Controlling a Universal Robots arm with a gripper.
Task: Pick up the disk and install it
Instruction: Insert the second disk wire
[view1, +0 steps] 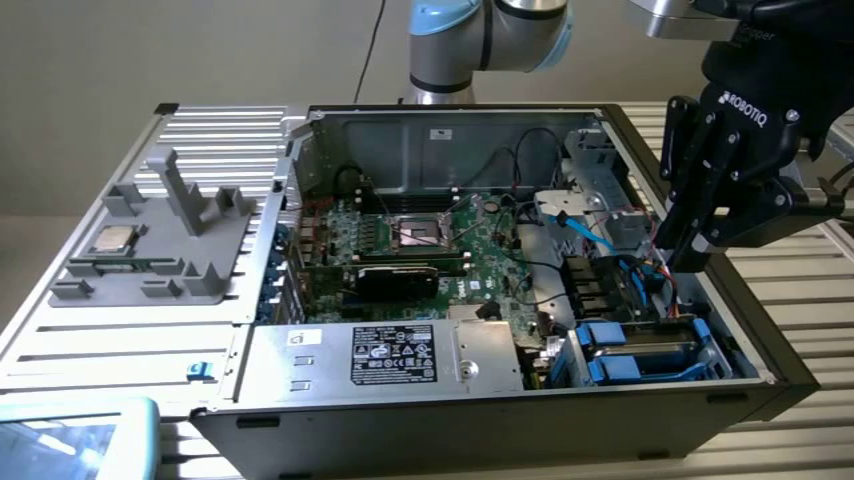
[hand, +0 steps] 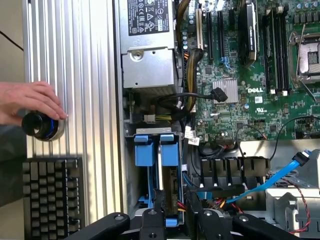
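Note:
The disk (view1: 650, 346) stands on edge in the drive bay at the front corner of the open computer case, on the exterior view's right. It is a silver drive clipped in a bright blue plastic frame. In the wrist view the disk (hand: 166, 187) sits between its blue rails, straight ahead of the fingers. My black gripper (view1: 687, 255) hangs above the case's right wall, higher than the bay and apart from the disk. In the wrist view my gripper (hand: 176, 222) shows its fingers (hand: 152, 225) spread apart with nothing held between them.
A silver power supply box (view1: 387, 355) with a black label lies beside the bay, and the motherboard (view1: 427, 240) is behind it. Blue and black cables (hand: 280, 180) run near the bay. A grey fixture (view1: 160, 250) holds a processor chip. A person's hand (hand: 30, 102) rests on a knob above a keyboard (hand: 50, 195).

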